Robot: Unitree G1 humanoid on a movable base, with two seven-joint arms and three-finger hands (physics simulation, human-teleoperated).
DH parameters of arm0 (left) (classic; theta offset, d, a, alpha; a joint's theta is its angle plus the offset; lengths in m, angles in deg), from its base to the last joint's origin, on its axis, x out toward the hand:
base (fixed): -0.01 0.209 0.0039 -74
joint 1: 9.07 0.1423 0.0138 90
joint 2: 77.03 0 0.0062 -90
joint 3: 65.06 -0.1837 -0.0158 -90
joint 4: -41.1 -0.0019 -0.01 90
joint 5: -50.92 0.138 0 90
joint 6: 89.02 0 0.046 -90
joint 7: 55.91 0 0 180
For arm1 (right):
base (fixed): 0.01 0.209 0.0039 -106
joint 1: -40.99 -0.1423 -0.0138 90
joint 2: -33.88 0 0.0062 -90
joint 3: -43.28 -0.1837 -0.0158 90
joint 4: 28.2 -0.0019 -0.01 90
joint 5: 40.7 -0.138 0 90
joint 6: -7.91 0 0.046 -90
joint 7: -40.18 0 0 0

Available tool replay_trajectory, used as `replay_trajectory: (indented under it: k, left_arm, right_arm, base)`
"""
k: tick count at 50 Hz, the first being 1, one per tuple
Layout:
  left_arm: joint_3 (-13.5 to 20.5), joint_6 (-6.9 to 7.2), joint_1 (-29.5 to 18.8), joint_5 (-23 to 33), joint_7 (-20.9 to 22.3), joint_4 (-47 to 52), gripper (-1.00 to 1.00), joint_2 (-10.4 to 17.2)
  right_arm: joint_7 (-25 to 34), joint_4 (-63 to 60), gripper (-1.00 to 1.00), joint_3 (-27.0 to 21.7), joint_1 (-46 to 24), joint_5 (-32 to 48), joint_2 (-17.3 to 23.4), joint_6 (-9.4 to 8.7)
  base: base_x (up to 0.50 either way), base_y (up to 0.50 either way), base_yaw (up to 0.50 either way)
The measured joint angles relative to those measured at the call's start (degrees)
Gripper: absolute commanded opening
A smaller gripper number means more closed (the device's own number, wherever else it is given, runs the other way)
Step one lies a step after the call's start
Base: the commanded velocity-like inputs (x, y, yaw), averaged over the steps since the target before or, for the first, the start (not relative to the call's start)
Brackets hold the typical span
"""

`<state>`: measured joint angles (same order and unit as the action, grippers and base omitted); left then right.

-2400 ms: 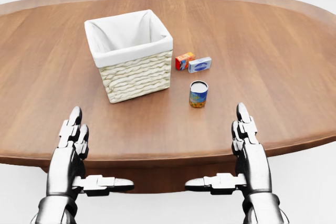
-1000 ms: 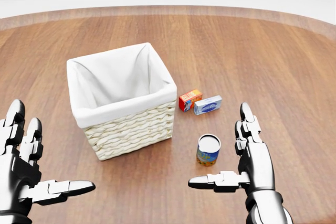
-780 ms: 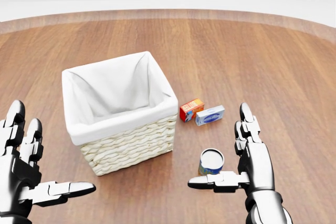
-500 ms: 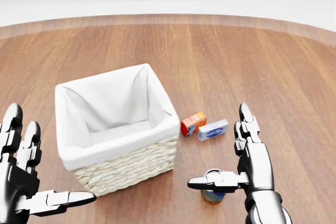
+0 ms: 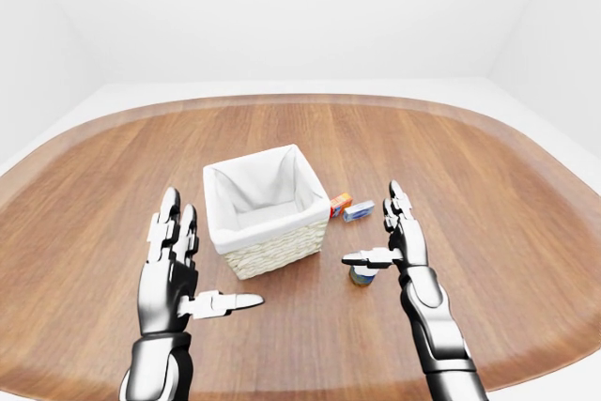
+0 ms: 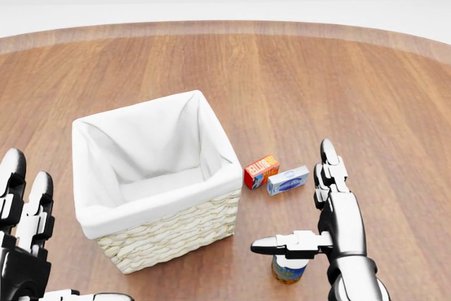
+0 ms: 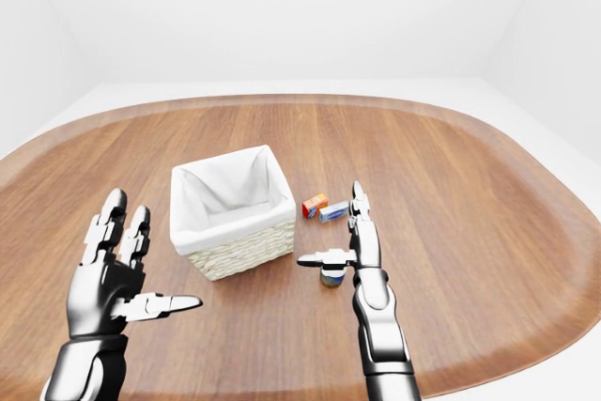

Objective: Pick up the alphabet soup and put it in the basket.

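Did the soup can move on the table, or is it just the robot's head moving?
No. The soup can keeps its spot beside the basket and the small boxes; the camera moved.

Both the left hand [image 5: 174, 265] and right hand [image 6: 340, 227] are raised, fingers spread, thumbs pointing inward, holding nothing.
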<state>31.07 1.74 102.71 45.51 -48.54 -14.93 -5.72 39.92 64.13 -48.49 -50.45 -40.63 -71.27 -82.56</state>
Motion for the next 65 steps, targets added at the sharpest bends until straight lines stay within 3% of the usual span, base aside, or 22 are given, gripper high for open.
replay_trajectory:
  k: [10, 17, 31, 65]
  left_arm:
    - [-0.6, -0.16, 0.2, 0.3, -0.1, 0.1, 1.0, 0.1]
    - [-1.1, -0.22, -0.1, 0.7, -0.4, -0.4, 1.0, 0.2]
    - [-2.1, -0.15, -0.9, 1.2, -1.3, -1.6, 1.0, 0.8]
    - [-2.2, 0.0, -1.5, 1.3, -1.6, -2.5, 1.0, 1.0]
  right_arm:
    - [-1.1, 3.4, 1.0, -0.1, -1.5, 1.0, 0.2, 2.17]
    - [-1.9, 9.8, 1.0, -0.8, -3.7, 1.7, 0.9, 5.47]
    - [-4.3, 28.4, 1.0, -1.9, -9.6, 3.0, 2.5, 5.47]
    - [-7.7, 52.1, 1.0, -2.2, -17.2, 4.5, 4.2, 5.47]
  base:
    - [0.0, 0.0, 0.0]
    - [0.0, 0.0, 0.0]
    - [0.0, 0.0, 0.0]
    - [0.0, 0.0, 0.0]
